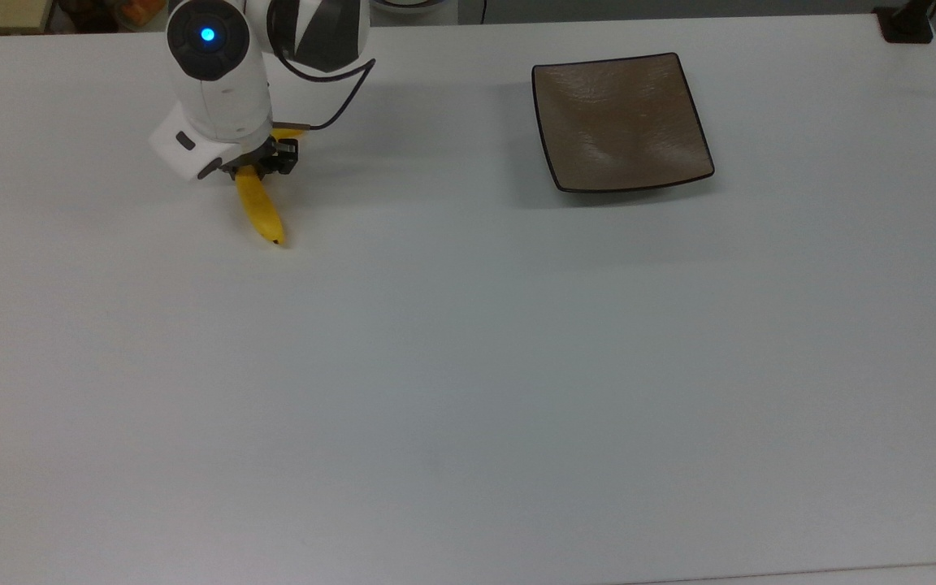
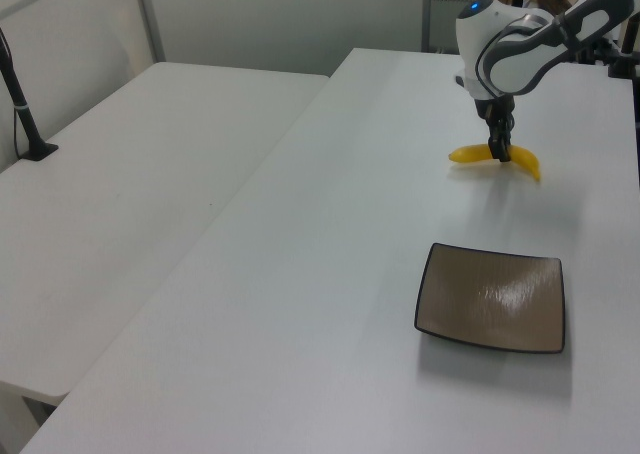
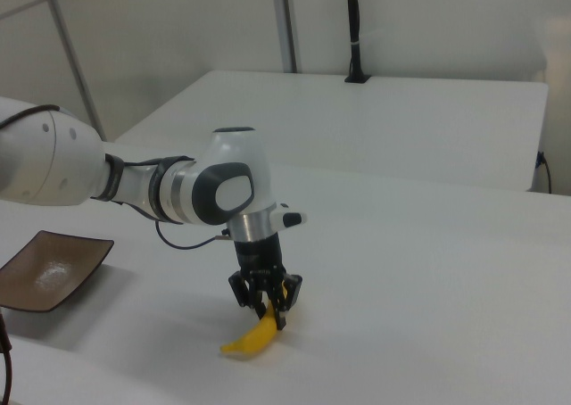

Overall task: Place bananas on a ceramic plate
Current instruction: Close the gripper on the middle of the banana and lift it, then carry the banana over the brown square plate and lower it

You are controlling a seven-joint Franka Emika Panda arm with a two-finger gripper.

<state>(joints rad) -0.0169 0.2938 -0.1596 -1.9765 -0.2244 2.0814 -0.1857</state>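
Gripper upper left of top view, fingers closed around the banana near its stem end. Banana's dark tip low, by the white table. Ceramic plate upper right, well apart, bare.

1. In the top view I have the banana toward the top view's left, on the table, with the plate well apart from it toward the top view's right.
2. The gripper stands over the banana's upper half in the top view, its fingers on either side of the fruit, and the arm rises behind it toward the far edge.
3. In the left view the plate lies nearer to me and the banana sits behind it, under the gripper.
4. In the right view the banana lies at the right view's centre, below the gripper, and the plate is off at the right view's left edge.
5. A second table stands beside mine, on the left view's left.
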